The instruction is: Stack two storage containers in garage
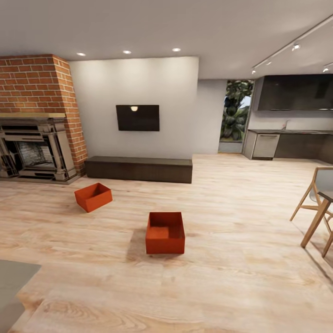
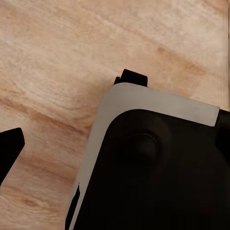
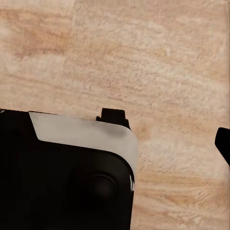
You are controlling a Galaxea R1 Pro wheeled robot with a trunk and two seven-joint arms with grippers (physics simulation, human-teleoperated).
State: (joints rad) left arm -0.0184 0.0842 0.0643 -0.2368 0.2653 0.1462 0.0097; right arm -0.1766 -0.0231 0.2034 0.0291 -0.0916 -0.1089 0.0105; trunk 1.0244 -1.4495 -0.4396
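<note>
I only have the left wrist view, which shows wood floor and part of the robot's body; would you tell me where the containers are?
Observer: In the head view, both sit on the plank floor ahead; the nearer container is roughly centred.
Operator: And the other one?
Observer: The farther container lies to its left, towards the brick fireplace, apart from the first.
Operator: Are they upright and empty?
Observer: Both stand open side up, and I see nothing inside either.
Operator: Thank you. Anything beside the route?
Observer: A wooden chair stands at the right edge.
</note>
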